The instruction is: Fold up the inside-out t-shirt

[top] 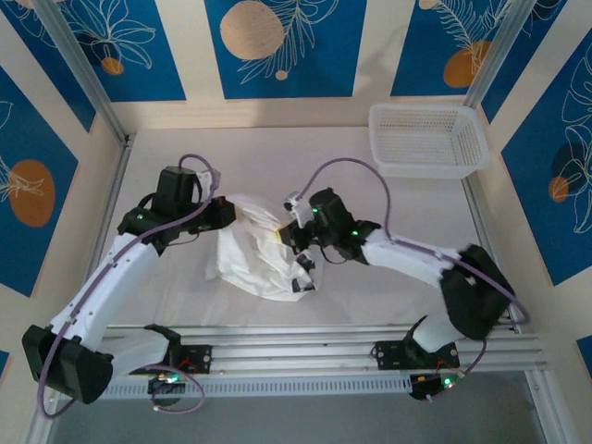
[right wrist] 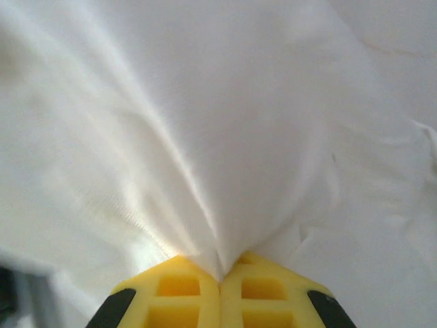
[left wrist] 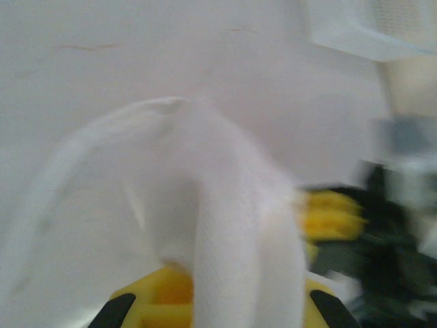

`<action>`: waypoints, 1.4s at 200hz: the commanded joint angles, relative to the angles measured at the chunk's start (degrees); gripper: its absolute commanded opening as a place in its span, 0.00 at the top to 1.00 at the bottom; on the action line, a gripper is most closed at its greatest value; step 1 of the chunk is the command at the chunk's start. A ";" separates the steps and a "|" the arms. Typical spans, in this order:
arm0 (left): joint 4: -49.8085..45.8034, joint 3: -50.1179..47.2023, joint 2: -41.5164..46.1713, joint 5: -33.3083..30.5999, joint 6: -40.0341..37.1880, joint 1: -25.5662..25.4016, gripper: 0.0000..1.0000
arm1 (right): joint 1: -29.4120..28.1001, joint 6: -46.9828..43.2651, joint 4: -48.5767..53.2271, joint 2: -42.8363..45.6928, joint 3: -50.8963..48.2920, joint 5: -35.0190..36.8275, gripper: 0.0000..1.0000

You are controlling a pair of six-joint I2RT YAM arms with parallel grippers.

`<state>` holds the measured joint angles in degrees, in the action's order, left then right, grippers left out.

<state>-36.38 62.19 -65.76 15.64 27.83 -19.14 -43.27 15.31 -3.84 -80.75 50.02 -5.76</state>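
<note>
**A:** Where is the inside-out t-shirt (top: 254, 254) sitting?

**B:** In the middle of the worktop (top: 268, 153), bunched in a crumpled heap between the two arms. It is well apart from the white mesh basket (top: 427, 139) in the far right corner.

**A:** And the grips?

**B:** The right fingers (right wrist: 229, 277) are pressed fully together with a pinch of cloth between them, and creases fan out from that spot. The left fingers (left wrist: 160, 297) are closed too. A band of fabric rises over them (that view is blurred, so I can't tell exactly where the pinch sits). From above, the left fingers (top: 227, 211) and the right fingers (top: 287, 231) both hold the far edge of the heap, close together.

**A:** So what is the step?

**B:** My guess is opening the heap out flat before any fold. To do it well, I'd draw the two grips apart evenly and keep them level. I'd lift just enough for the cloth to hang free, then lay it down smoothly. An uneven pull would likely twist it.

**A:** How does the shirt look?

**B:** It is white with black print patches and thin, and the weave shows up close. It is heavily wrinkled, with no sleeve or collar that I can pick out. The black print shows at the near right edge.
</note>
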 commanded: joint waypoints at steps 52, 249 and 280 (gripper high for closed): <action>4.83 -2.37 -12.47 1.99 -1.38 6.33 0.60 | 2.07 9.96 -10.70 25.43 -9.60 -5.45 1.00; 44.91 -16.74 -9.54 32.78 24.55 -3.47 0.18 | 1.02 15.27 -11.87 20.54 -8.30 -1.40 1.00; 42.33 -14.73 -7.41 32.11 23.84 -4.37 0.90 | 1.12 16.37 -11.81 20.38 -9.95 2.01 1.00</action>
<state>1.67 45.47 -76.20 45.58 50.52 -22.74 -41.93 30.48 -14.41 -61.30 39.53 -6.17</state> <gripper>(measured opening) 0.415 0.058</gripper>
